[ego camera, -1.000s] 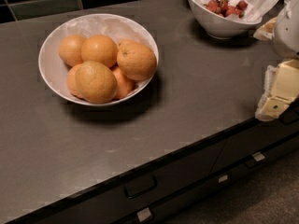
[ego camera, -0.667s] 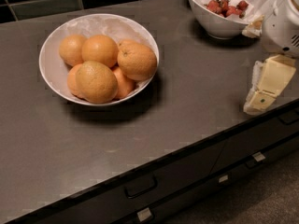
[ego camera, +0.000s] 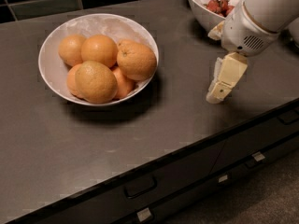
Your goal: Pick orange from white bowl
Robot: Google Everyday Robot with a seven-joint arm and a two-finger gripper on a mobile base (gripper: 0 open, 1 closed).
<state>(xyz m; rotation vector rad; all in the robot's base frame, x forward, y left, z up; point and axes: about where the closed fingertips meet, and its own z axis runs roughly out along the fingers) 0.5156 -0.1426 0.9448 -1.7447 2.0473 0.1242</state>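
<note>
The white bowl (ego camera: 52, 73) sits on the dark counter at the left and holds several oranges. The orange (ego camera: 137, 60), deep-coloured with a small stem dimple, lies at the bowl's right side against the rim. A paler, yellowish orange (ego camera: 96, 81) lies in front, and smaller ones (ego camera: 98, 50) lie behind. My gripper (ego camera: 216, 96) hangs from the white arm (ego camera: 254, 20) at the right. It points down from high above the counter, well to the right of the bowl, and holds nothing.
A deeper white bowl (ego camera: 202, 14) with red berries (ego camera: 218, 5) and white paper stands at the back right, just behind the arm. The counter's front edge (ego camera: 187, 153) runs diagonally, with drawers and handles (ego camera: 139, 187) below it. Dark tiles line the back wall.
The arm and gripper have moved left over the counter, closer to the white bowl. The bowl and its oranges have not moved.
</note>
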